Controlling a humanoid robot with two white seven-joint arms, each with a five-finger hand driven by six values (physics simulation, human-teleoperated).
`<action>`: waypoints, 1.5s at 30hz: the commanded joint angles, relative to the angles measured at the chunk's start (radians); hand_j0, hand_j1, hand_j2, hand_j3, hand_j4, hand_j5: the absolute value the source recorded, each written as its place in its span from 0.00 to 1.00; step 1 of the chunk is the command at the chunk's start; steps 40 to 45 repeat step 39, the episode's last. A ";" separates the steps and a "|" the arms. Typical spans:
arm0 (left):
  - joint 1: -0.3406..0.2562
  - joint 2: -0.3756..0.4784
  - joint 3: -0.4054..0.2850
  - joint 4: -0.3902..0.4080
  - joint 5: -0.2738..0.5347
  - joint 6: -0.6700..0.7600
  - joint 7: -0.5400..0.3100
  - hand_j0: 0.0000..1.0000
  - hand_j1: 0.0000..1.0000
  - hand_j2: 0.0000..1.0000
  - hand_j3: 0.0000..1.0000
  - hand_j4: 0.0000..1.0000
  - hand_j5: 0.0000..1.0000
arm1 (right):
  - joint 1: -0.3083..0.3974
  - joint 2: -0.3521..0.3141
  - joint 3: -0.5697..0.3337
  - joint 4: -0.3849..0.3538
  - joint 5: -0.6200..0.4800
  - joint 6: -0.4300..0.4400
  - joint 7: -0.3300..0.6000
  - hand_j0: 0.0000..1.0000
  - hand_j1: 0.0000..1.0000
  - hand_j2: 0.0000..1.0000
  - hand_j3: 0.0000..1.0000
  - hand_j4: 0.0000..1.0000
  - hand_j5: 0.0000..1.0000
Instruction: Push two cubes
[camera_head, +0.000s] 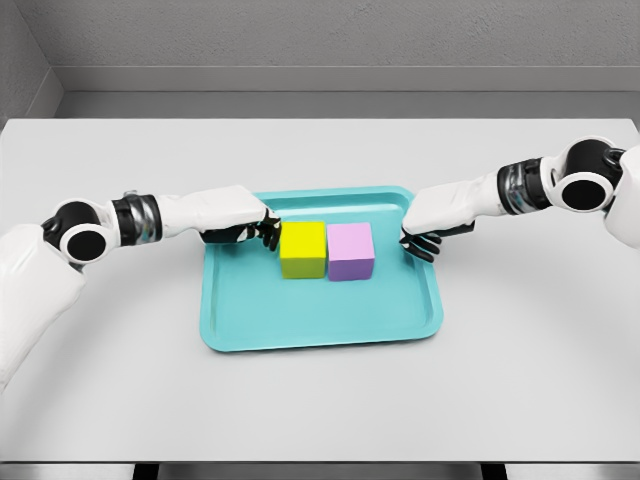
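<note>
Spanning most of the view, a pale grey table (520, 380) carries a teal tray (320, 330) with a low raised rim, set near the middle. On the tray's upper half stand two cubes side by side, faces touching or very nearly so: a yellow cube (303, 249) on the left and a purple cube (351, 251) on the right.

Both arms reach in over the tray's edges. The left hand (245, 230) has its dark fingers curled inward with nothing gripped, the fingertips (270, 236) touching or almost touching the yellow cube's outer face. The right hand (428, 236) holds nothing either; its fingers bend downward at the tray's right rim, with a clear gap left to the purple cube.

The cubes look rigid, hard-edged and light, so they should slide across the smooth tray floor rather than deform. Pushing suits them better than grasping: contact belongs low and centred on each outer side face, since a high or off-centre push would likely tip or twist a block. The shallow rim may stop a cube that slides too far.
</note>
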 joint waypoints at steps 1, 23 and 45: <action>0.000 -0.002 0.000 -0.003 0.008 0.003 0.000 0.35 0.35 0.35 0.35 0.35 0.35 | 0.000 0.001 -0.001 0.000 -0.004 0.002 0.000 0.12 0.12 0.12 0.12 0.12 0.12; 0.008 0.012 0.006 -0.007 0.065 0.003 0.000 0.35 0.35 0.35 0.35 0.35 0.35 | -0.058 -0.041 -0.030 0.012 -0.012 0.002 0.000 0.14 0.14 0.14 0.14 0.14 0.14; 0.138 0.428 0.186 -0.214 0.253 0.003 0.000 1.00 1.00 1.00 1.00 1.00 1.00 | -0.055 -0.111 -0.128 0.308 -0.014 0.002 0.000 1.00 1.00 1.00 1.00 1.00 1.00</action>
